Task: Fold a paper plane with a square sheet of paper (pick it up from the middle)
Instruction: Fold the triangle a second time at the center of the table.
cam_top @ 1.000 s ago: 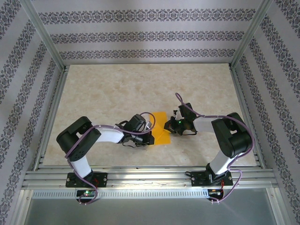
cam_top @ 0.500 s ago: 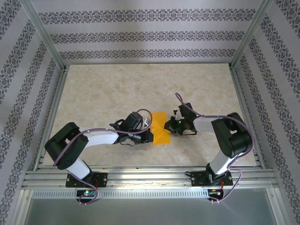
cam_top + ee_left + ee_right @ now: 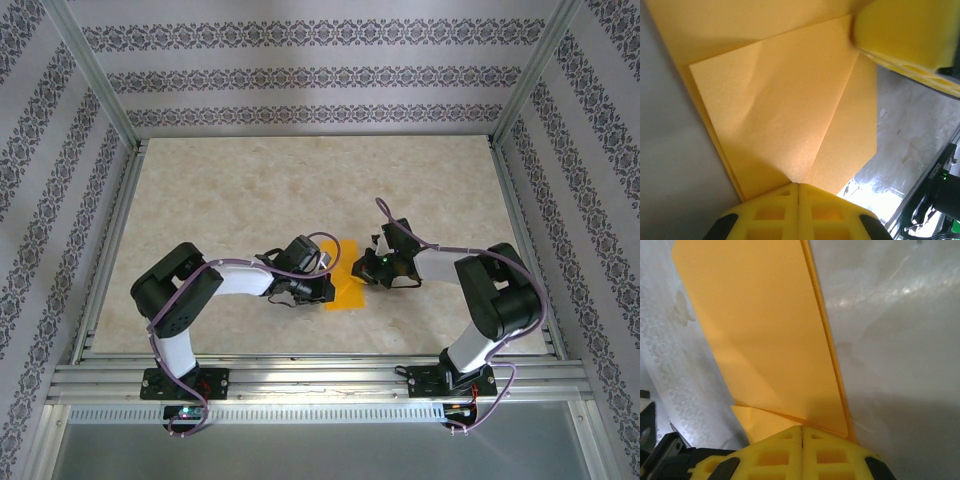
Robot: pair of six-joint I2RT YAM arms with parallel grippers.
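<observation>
Grippers: left gripper (image 3: 798,205) and right gripper (image 3: 802,445) both had jaws pressed together, tips at the sheet's opposite edges. Pinching or merely pinning, we couldn't tell.
Sheet: the square sheet of paper (image 3: 343,288) lay part-folded, flat on the table (image 3: 250,190) between them.
Handling: we judged it feather-light, floppy, easily creased; best taken along the centre fold.

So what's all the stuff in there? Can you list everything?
Folded sheet of thin paper: one, bright orange, flat on the table between the grippers.
Marble-look table top: one, beige, under everything.
Patterned wallpaper walls: three, pale with dark stripes, around the table.
Metal frame rails: several, silver, along the table's edges.
Robot arms: two, black and white, purple cables; left, right.
Grippers: two, yellow fingers, both shut, tips at the paper; left gripper, right gripper.
</observation>
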